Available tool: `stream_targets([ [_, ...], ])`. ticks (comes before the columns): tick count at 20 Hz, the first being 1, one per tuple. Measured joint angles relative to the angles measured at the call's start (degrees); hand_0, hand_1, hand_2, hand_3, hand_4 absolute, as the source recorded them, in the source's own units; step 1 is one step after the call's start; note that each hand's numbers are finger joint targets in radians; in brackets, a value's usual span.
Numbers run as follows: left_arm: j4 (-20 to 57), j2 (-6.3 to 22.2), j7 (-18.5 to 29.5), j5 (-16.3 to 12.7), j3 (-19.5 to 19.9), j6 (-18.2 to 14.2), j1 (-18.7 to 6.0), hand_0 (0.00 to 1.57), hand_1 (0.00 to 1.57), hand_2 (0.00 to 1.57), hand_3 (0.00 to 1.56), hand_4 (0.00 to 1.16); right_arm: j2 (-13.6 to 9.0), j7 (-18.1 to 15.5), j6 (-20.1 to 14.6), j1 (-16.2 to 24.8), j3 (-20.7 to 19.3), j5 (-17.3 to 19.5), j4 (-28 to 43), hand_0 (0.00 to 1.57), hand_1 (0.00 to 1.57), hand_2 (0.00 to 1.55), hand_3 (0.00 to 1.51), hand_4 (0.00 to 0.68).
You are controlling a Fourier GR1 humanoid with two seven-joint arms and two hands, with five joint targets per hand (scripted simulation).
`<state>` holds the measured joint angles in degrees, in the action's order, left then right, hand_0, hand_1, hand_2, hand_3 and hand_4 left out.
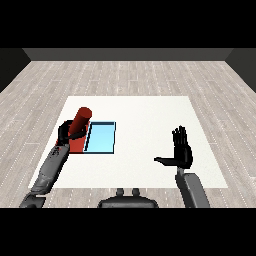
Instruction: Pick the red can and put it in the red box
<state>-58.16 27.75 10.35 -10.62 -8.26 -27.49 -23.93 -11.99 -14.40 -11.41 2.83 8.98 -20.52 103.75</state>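
White table (145, 150) carries the light blue tray (101, 138), with the red tray (78, 145) touching its left edge. Left hand (66, 131) has fingers curled round the red can (80, 122), held tilted over the red tray. Right hand (182, 150) idles at the right, fingers straight, thumb out. Judgement: level the can and lower inside the rim before releasing.

Over the red tray (77, 145) the left hand (66, 131) and its red can (80, 122) crowd the way — the light blue tray (101, 138) lies open, just beside.
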Motion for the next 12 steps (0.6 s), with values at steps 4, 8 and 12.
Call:
stream_targets([
  [4, 12.5, 2.0, -1.9, 2.5, 0.3, 1.3, -2.6, 1.57, 1.57, 1.53, 1.42, 1.00, 0.1, -0.9, 0.8, 0.0, -0.6, 0.0, -1.8, 0.00, 0.00, 0.00, 0.00, 0.000],
  [8, 25.1, 3.2, -4.0, 5.4, -0.1, 2.2, -5.6, 1.06, 1.06, 0.98, 0.62, 0.82, 0.7, -2.2, 1.2, -2.2, -1.6, -0.1, -5.4, 0.00, 0.00, 0.00, 0.00, 0.000],
  [12, 36.2, 1.9, -4.9, 7.4, -0.3, 3.0, -8.9, 0.96, 0.96, 0.91, 0.00, 0.72, 1.0, -4.1, 2.0, -3.4, -2.2, 0.4, -9.0, 0.00, 0.00, 0.00, 0.00, 0.000],
])
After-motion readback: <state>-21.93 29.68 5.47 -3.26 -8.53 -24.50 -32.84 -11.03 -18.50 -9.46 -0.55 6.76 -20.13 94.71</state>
